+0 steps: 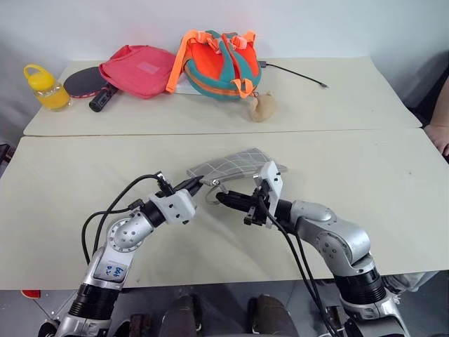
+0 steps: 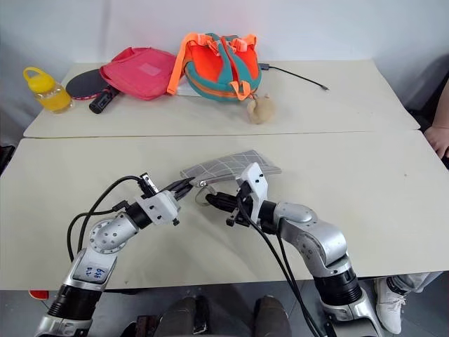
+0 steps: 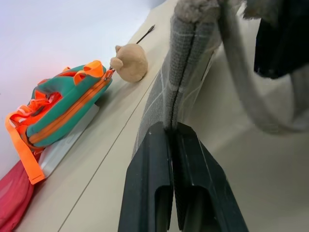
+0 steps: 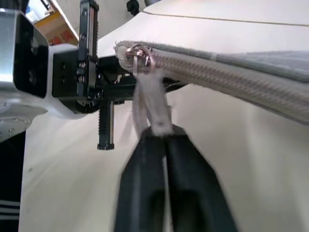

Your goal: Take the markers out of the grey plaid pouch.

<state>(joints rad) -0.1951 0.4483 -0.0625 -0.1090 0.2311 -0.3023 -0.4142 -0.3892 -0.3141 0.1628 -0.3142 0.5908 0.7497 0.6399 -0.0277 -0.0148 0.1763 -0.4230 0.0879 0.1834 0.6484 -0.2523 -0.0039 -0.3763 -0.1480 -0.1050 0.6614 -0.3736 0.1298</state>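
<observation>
One grey plaid pouch (image 1: 235, 165); one backpack (image 1: 219, 63); one pink bag (image 1: 140, 69); one bottle (image 1: 45, 87); one paddle (image 1: 90, 84).

A staged test room rather than a home: two plain cream tables (image 1: 365, 175) pushed together against a bare white wall (image 1: 316, 24). Along the far edge, a yellow bottle (image 1: 43, 87), table-tennis paddle (image 1: 88, 86), pink-red bag (image 1: 140, 70), orange-teal backpack (image 1: 219, 63) and loose black cable (image 1: 295, 74).
</observation>
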